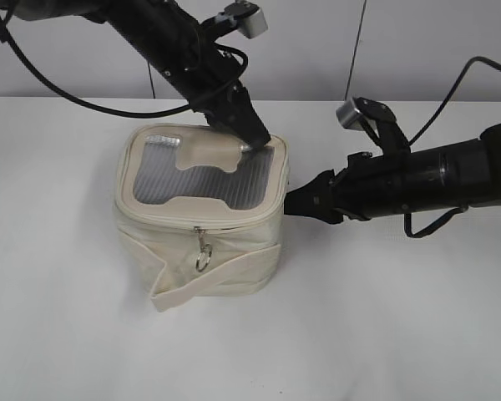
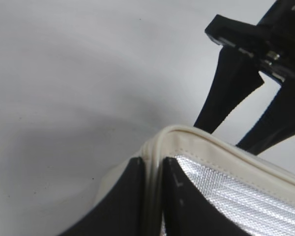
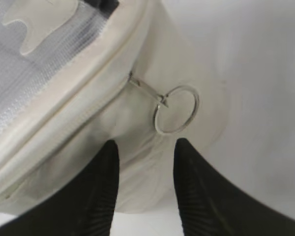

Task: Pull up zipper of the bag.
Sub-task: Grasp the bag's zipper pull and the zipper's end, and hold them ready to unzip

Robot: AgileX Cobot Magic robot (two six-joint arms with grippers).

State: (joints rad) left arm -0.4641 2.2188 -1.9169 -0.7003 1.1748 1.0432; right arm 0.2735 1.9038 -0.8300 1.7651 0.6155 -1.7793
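The bag [image 1: 199, 230] sits on the white worktop [image 1: 58, 317], left of middle: boxy cream fabric, rounded corners, grey mesh lid [image 1: 196, 180] with a cream H patch. The left pincer [image 2: 150, 196] is clamped on the lid's far rim piping. The right pincer [image 3: 145, 189] sits spread apart against the bag's side, nothing in it. The zipper [image 1: 196, 224] runs under the lid rim, with a silver ring pull [image 3: 176, 109] just beyond those fingertips.
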